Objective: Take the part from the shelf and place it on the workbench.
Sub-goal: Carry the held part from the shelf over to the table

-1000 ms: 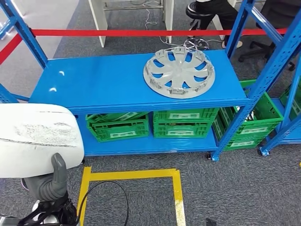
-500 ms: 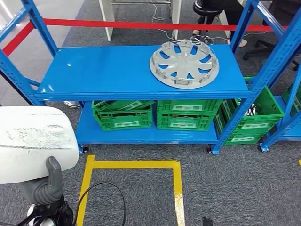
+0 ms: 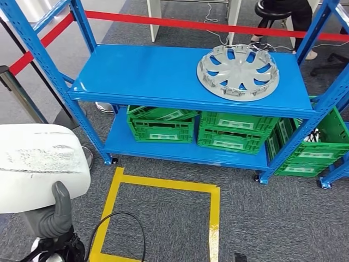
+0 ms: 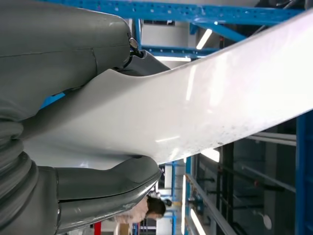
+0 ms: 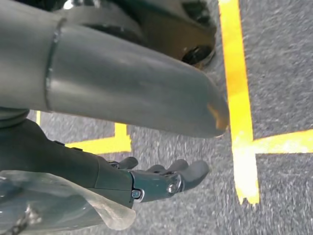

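Grey carpet (image 3: 267, 218) marked with a yellow tape square (image 3: 164, 188) runs under a blue steel shelf (image 3: 156, 76), green slatted crates (image 3: 161, 126) on its lower level and red barrier tape (image 3: 185, 24) behind. A silver plastic wheel cover (image 3: 239, 72) lies flat on the top level. The left robot hand (image 3: 53, 215) grips the part (image 3: 41, 164), a smooth, glossy white curved panel, scuffed on top. The right robot hand (image 5: 162, 181) hangs over the carpet, fingers apart, holding nothing.

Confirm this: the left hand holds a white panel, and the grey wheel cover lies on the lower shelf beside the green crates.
Not quite. In the head view the wheel cover lies on the top shelf, above the green crates. The left hand does hold the white panel.
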